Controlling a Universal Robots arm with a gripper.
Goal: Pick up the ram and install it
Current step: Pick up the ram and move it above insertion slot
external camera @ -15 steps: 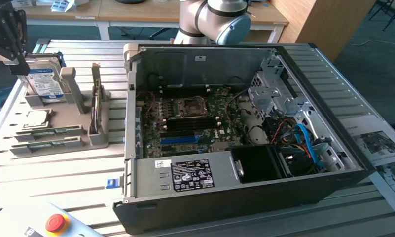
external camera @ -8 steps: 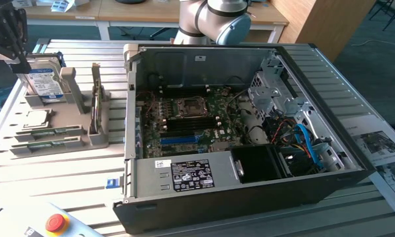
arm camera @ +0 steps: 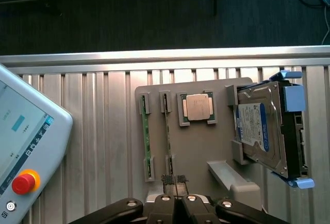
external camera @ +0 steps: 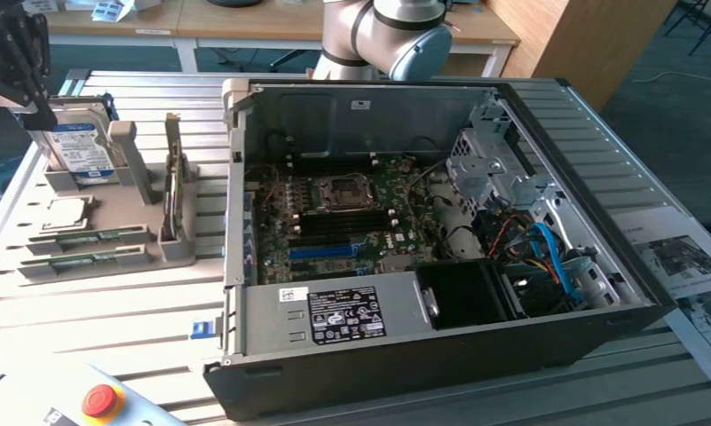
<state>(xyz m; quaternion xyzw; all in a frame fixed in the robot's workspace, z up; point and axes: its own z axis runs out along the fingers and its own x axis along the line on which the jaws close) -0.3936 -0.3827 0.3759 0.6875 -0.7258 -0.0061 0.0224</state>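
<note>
The ram (arm camera: 146, 136), a thin green stick (twin (arm camera: 167, 131) just beside it), stands on edge in the grey holder (arm camera: 201, 146); tool (arm camera: 178, 199) closed.

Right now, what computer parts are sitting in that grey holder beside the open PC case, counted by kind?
ram sticks: 2
processor chip: 1
hard drive: 1
upright expansion card: 1
Total: 5
</note>
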